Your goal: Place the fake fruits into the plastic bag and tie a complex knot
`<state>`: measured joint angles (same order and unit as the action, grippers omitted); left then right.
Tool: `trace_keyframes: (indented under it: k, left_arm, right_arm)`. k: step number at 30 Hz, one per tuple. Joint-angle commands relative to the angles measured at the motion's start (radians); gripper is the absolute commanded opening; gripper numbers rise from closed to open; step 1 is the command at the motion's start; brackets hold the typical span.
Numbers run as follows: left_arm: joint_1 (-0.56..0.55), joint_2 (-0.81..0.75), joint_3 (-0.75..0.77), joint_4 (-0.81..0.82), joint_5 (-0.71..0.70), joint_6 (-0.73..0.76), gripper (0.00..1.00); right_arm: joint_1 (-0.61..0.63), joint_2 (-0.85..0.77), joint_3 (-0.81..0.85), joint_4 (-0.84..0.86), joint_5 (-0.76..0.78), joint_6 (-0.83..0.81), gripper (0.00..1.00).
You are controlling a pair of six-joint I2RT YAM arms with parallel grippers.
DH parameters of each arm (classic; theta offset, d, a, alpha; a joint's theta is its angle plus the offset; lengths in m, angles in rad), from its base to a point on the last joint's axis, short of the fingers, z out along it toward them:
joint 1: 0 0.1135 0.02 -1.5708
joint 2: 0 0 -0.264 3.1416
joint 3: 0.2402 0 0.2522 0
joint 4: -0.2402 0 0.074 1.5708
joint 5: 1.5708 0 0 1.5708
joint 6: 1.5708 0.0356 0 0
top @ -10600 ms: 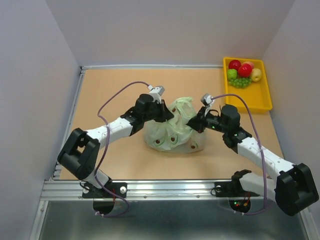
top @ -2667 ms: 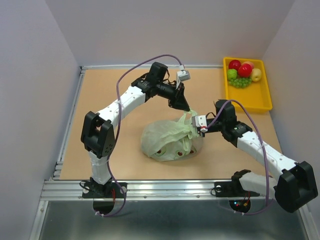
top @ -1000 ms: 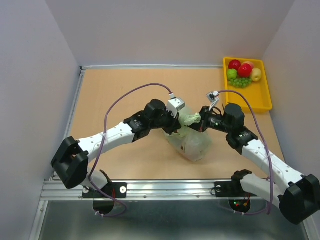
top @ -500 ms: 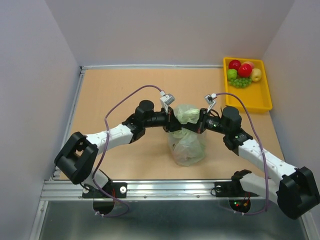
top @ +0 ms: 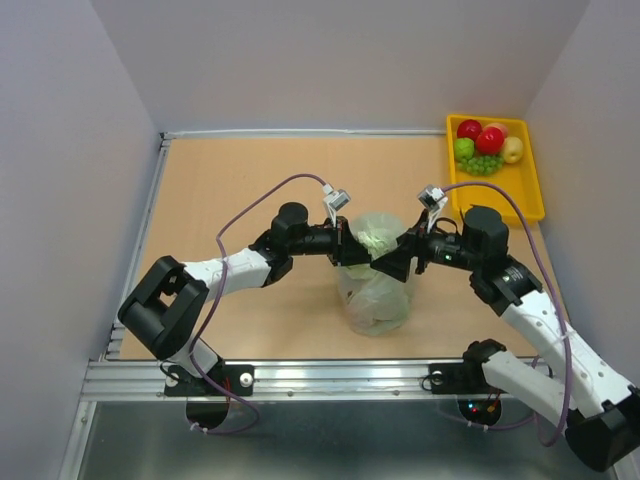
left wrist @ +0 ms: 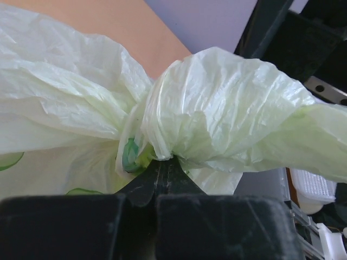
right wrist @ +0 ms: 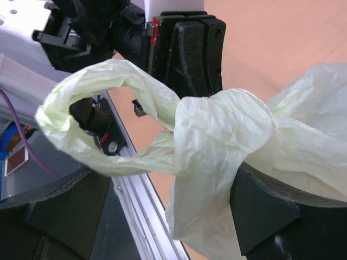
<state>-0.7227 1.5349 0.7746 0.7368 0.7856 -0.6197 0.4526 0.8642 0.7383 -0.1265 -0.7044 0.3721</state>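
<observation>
The pale-green plastic bag [top: 377, 285] hangs upright between both arms, its handles twisted into a knot [left wrist: 217, 108] at the top. My left gripper [top: 352, 250] is shut on a handle just below the knot [left wrist: 162, 162]. My right gripper [top: 395, 262] is open, its fingers [right wrist: 260, 211] spread wide, with a loose fold of the bag [right wrist: 211, 162] draped between them and a handle loop [right wrist: 97, 119] sticking out toward the left arm. The fake fruits sit in the tray: two red ones [top: 480, 135], a green one [top: 463, 149], a yellow one [top: 513, 150] and grapes [top: 480, 165].
The yellow tray [top: 520, 195] stands at the back right corner of the wooden table [top: 230, 190]. Grey walls close in the table on three sides. A metal rail [top: 330, 378] runs along the near edge by the arm bases.
My right gripper has opened, let go of the bag handle and drawn back a little to the right. The left gripper keeps its hold and the bag stays hanging.
</observation>
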Motion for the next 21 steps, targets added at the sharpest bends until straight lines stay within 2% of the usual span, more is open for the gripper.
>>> trace_keyframes:
  k: [1,4,5,6,8,10,11,13,16,18,21]
  left_arm:
    - [0.006,-0.028,-0.001,0.067,0.049,-0.008,0.00]
    - [0.009,-0.032,-0.009,0.055,0.049,-0.003,0.00]
    - [0.008,-0.032,-0.009,0.055,0.050,-0.003,0.00]
    - [0.008,-0.032,-0.009,0.053,0.050,-0.002,0.00]
    - [0.009,-0.029,-0.006,0.053,0.049,-0.003,0.00]
    - [0.009,-0.025,-0.003,0.050,0.047,-0.003,0.00]
    - [0.009,-0.024,-0.003,0.049,0.046,-0.003,0.00]
    - [0.009,-0.025,-0.001,0.042,0.049,0.000,0.00]
    - [0.009,-0.028,0.000,0.036,0.047,0.006,0.00]
    - [0.012,-0.030,-0.003,0.035,0.046,0.009,0.00]
    - [0.016,-0.036,-0.005,0.033,0.047,0.008,0.00]
  right_arm:
    - [-0.009,-0.068,0.128,-0.229,0.055,-0.107,0.87]
    - [-0.028,-0.102,0.176,-0.344,0.172,-0.139,0.76]
    - [-0.035,-0.108,0.179,-0.369,0.212,-0.156,0.67]
    - [-0.044,-0.111,0.185,-0.389,0.280,-0.180,0.63]
    - [-0.080,-0.105,0.203,-0.418,0.290,-0.197,0.60]
    - [-0.089,-0.087,0.245,-0.418,0.241,-0.208,0.64]
    - [-0.089,-0.076,0.260,-0.421,0.226,-0.214,0.72]
    - [-0.095,-0.048,0.303,-0.439,0.238,-0.240,0.79]
    - [-0.109,-0.030,0.343,-0.467,0.247,-0.272,0.97]
    - [-0.115,-0.016,0.383,-0.487,0.256,-0.276,1.00]
    - [-0.147,-0.001,0.438,-0.541,0.366,-0.291,0.98]
